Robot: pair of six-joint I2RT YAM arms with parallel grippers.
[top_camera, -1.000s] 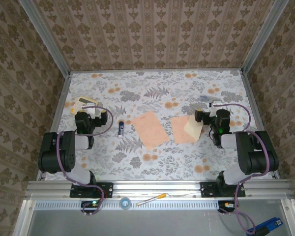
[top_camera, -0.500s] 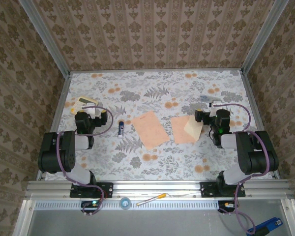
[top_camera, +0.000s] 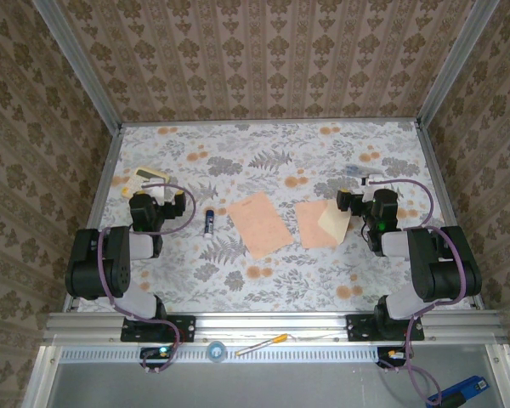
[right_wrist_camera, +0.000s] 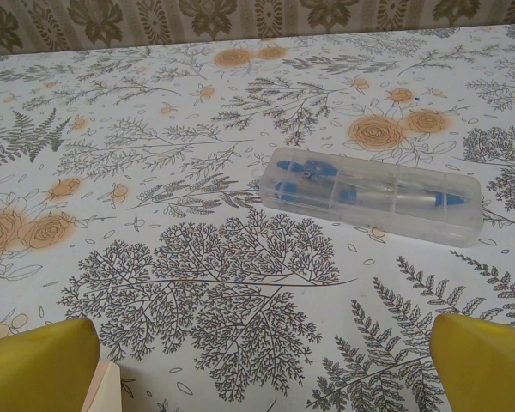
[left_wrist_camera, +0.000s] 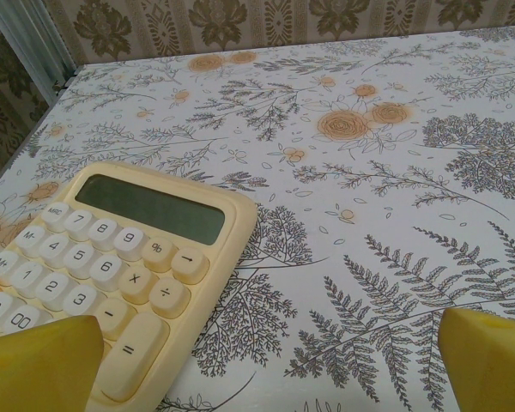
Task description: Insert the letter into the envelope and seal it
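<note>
Floral worktop holds the letter at centre, the envelope beside it, flap open. Nothing has moved: my left hand and right hand remain spread and empty, so insertion is unstarted.

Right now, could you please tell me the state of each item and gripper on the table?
envelope, flap open, unsealed.
letter, lying flat, not yet in the envelope.
left gripper, open, holding nothing.
right gripper, open, holding nothing.
calculator, face up, display blank.
clear pen case, closed, lying flat.
</note>
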